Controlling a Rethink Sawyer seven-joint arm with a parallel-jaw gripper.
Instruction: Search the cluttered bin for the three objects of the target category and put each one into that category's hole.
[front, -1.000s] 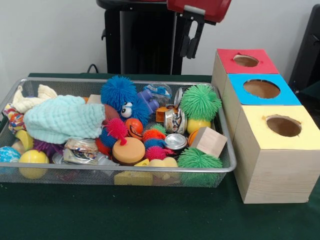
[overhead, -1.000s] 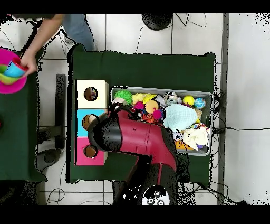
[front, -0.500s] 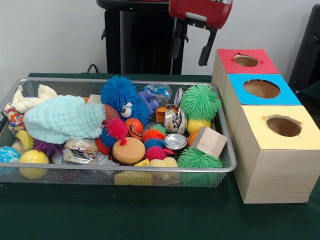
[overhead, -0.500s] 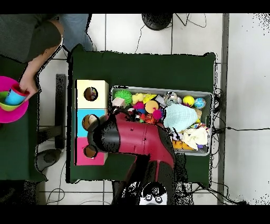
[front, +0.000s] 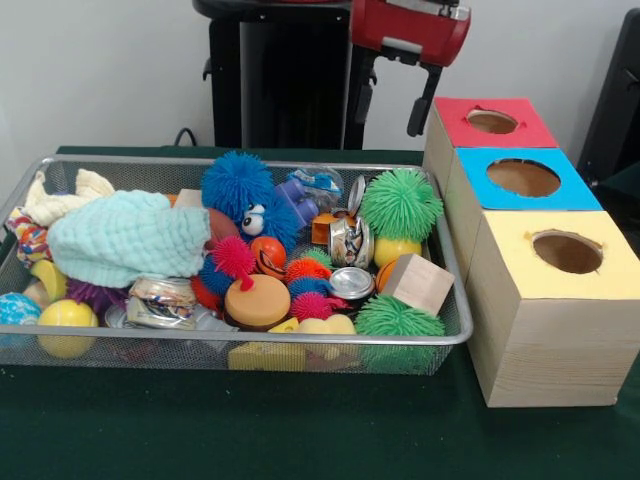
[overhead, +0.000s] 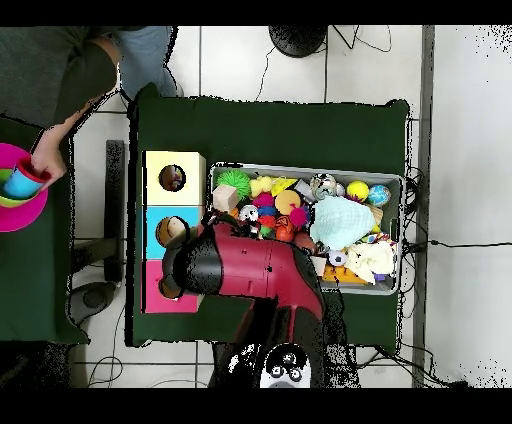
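- While the gripper (front: 392, 100) is hanging released and empty above the bin's (front: 452, 300) far right corner, no object is being held.
- Descending straight onto one exposed target is advisable, avoiding neighbouring clutter.

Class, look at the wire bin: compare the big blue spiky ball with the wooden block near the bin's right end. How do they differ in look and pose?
The blue spiky ball is round, covered in soft-looking spikes and bright blue; the wooden block is flat-faced, smooth and pale tan. The ball sits high toward the back of the bin; the block lies tilted near the front, beside a green spiky ball. Both rest on top of the clutter.
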